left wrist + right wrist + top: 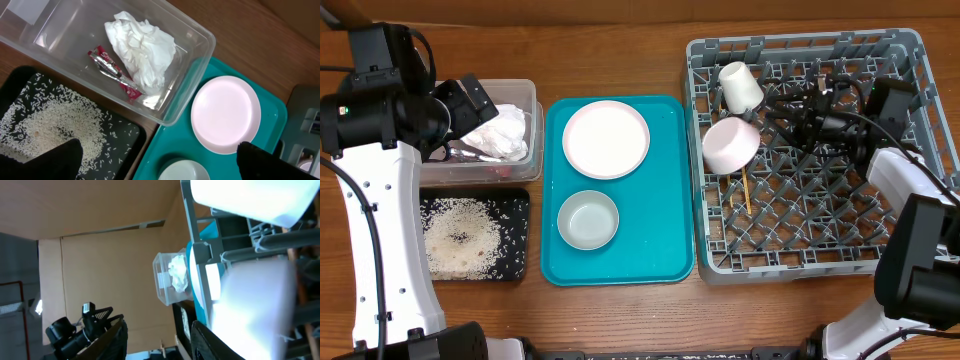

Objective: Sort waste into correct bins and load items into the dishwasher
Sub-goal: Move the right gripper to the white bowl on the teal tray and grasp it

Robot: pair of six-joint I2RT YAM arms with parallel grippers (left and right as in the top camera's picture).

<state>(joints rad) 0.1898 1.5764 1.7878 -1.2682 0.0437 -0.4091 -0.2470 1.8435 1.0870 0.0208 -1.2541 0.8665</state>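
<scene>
Left arm over tub [50, 30], right arm in rack [800, 262].
Left gripper [157, 160] wide, empty. Right gripper [160, 340] fingers apart, nothing between; bowl [730, 145] beside it blurred, contact unclear. Napkin [140, 52], wrapper [112, 70] in tub.

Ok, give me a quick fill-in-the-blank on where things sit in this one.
1. The napkin and wrapper lie in the clear ____.
2. The black tray holds loose ____.
3. On the teal tray, a bowl sits beside the ____.
4. The cup is in the ____.
Missing words: tub; rice; plate; rack.
</scene>
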